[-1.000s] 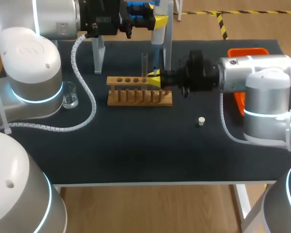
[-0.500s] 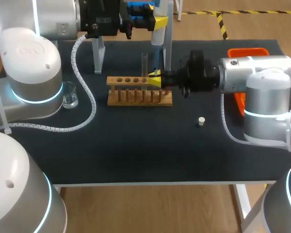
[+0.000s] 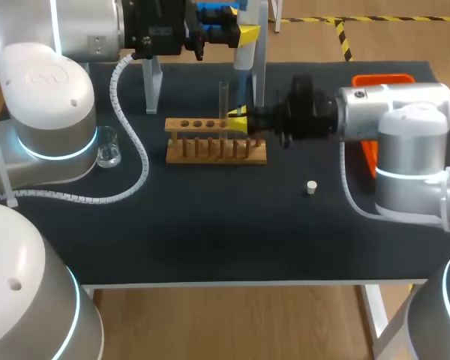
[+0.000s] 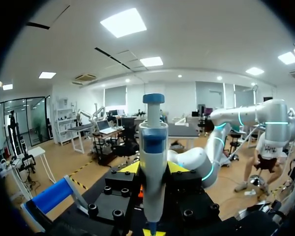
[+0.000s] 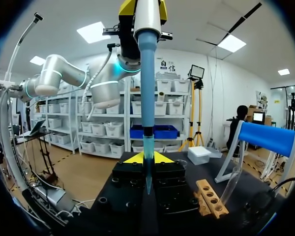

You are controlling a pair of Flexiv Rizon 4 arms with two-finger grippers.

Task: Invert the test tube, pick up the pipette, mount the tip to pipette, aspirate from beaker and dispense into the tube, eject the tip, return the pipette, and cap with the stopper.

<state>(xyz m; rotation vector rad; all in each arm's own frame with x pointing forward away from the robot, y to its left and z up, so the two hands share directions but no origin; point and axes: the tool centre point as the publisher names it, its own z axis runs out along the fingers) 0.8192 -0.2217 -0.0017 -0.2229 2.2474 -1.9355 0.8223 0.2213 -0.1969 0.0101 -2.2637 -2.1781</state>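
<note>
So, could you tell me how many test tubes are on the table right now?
1. The test tube stands in the wooden rack, toward its right end, just beside the right gripper, which could be hiding another behind it.

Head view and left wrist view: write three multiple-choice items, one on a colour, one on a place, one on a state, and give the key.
1. The tray is: A) orange; B) green; C) white.
2. The stopper is: A) in the tray; B) on the table; C) held in the air.
3. The left gripper is: A) open; B) shut on the stopper; C) shut on the pipette.

Key: A, its rim shows bright orange beside the right arm. B, it stands alone on the dark tabletop. C, in the left wrist view the yellow fingers press the pipette from both sides.
</note>
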